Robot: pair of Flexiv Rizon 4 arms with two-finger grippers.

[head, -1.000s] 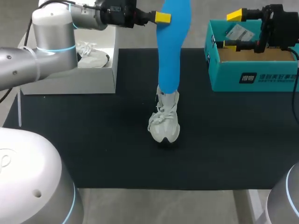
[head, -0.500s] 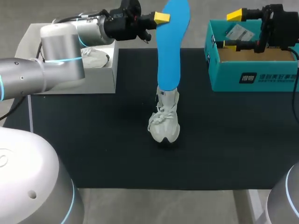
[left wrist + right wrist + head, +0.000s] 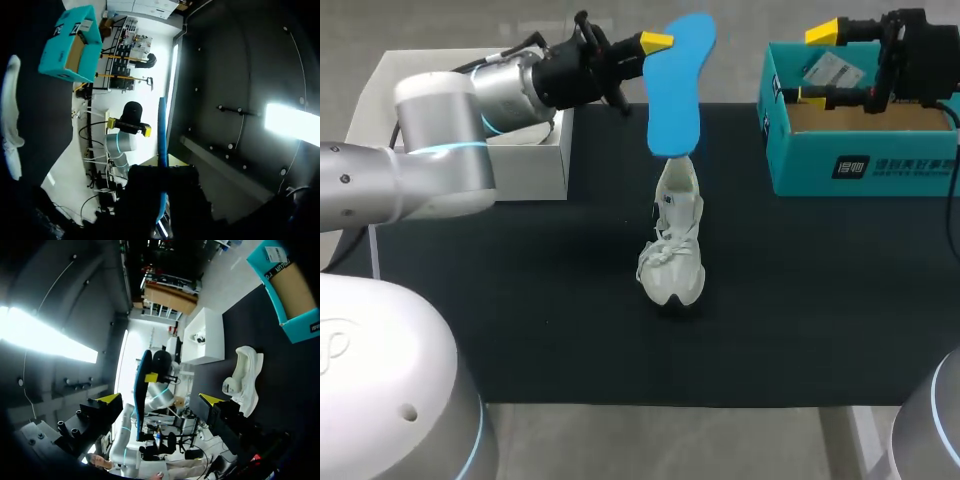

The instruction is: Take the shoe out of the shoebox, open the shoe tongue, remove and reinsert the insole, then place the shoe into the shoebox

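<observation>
A white shoe stands on the black mat, toe toward the front. My left gripper is shut on the upper part of a blue insole, which hangs tilted with its lower tip just over the shoe's opening. In the left wrist view the insole shows edge-on, running ahead from my gripper; the shoe lies off to the side. My right gripper hangs open and empty over the teal shoebox. The right wrist view shows the shoe, the shoebox and the insole.
A white box stands at the back left of the mat, under my left arm. The teal shoebox holds a paper tag. The mat's front half is bare around the shoe.
My left arm swung forward and raised the insole, which tilted; its lower end no longer hides the shoe's opening. The right arm has kept still.
</observation>
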